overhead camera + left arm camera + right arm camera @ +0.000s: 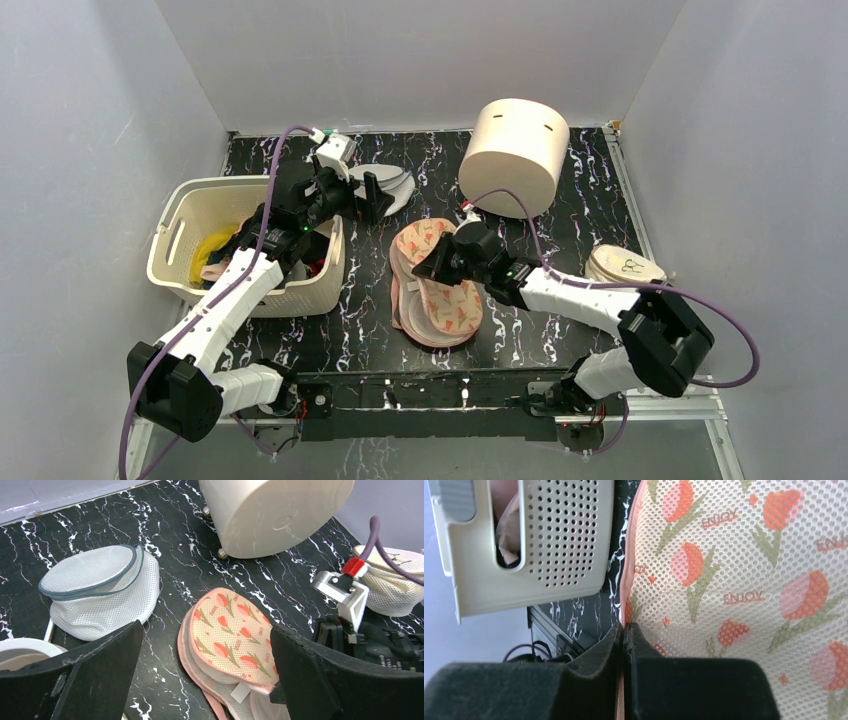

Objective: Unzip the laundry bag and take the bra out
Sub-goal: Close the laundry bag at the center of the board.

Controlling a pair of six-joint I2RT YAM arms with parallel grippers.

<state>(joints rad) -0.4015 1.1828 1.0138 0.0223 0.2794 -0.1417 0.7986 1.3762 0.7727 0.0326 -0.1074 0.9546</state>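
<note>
The laundry bag [437, 290], a peanut-shaped case with red-orange flowers and a pink rim, lies mid-table. In the left wrist view the laundry bag [232, 635] has its upper shell lifted slightly off the lower one, with pale mesh lining and a white tag showing in the gap. My right gripper [426, 268] sits at its left edge. In the right wrist view the right gripper [624, 636] is shut on the pink rim [628, 575]. My left gripper [377, 205] hangs open behind the bag; its fingers [75, 680] frame the case without touching it. The bra is hidden.
A cream basket [190, 215] of clothes stands at the left, close to the bag's left side. A round grey-rimmed mesh bag [392, 183] lies behind the left gripper. A cream cylinder [513, 155] stands tilted at the back. A cream pouch [623, 265] rests at the right.
</note>
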